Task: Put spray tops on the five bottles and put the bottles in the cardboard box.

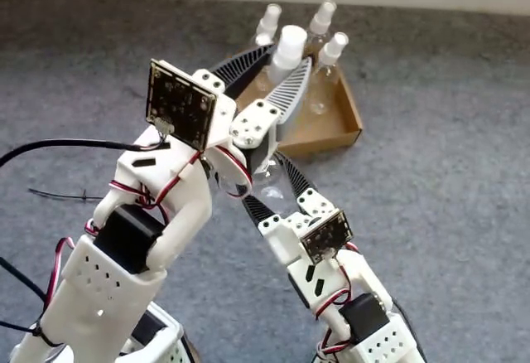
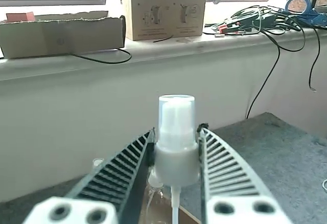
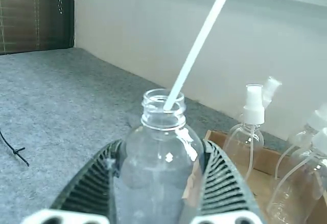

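The cardboard box sits on the grey desk, and several clear bottles with white spray tops already on them stand inside it, close together. On the robot's side of the box, just outside its near wall, the right gripper is clenched around the body of an uncapped clear bottle. It holds the bottle roughly upright, with one ribbed finger on each side and the threaded neck open. Above this bottle and nearer the box, the left gripper grasps a white spray top by its collar. The black ribbed fingers press against both sides of the collar, and the clear cap points upward. From the high view the spray top appears over the back of the box, level with the tops of the capped bottles. Its thin white dip tube slants down from the top, and the lower end is already inside the mouth of the held bottle, resting against the rim. The collar is still well above the neck and is not seated on it. The held bottle is outside the box, beside its near wall.
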`<action>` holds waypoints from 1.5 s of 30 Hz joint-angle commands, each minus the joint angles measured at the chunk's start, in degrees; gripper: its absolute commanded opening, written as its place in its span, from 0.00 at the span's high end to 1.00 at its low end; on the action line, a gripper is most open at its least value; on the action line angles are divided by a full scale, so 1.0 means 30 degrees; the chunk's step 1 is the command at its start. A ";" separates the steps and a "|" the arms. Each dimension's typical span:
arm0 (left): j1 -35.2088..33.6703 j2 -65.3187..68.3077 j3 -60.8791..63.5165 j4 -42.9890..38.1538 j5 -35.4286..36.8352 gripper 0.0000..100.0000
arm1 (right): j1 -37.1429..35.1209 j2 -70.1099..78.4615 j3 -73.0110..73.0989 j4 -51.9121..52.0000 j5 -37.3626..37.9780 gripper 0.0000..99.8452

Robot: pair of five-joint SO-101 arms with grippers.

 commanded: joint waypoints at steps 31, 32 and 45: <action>0.1158 -0.0073 -0.0132 -0.0440 -0.0147 0.93 | -0.0015 -0.0249 0.1919 0.0073 -0.0205 1.00; 0.0923 -0.0073 0.0278 -0.0440 -0.0088 0.93 | -0.0015 -0.0249 0.1919 0.0073 -0.0205 1.00; 0.0425 -0.1480 0.1128 0.3839 -0.0147 0.93 | 0.0015 -0.0249 0.1919 0.0073 -0.0205 1.00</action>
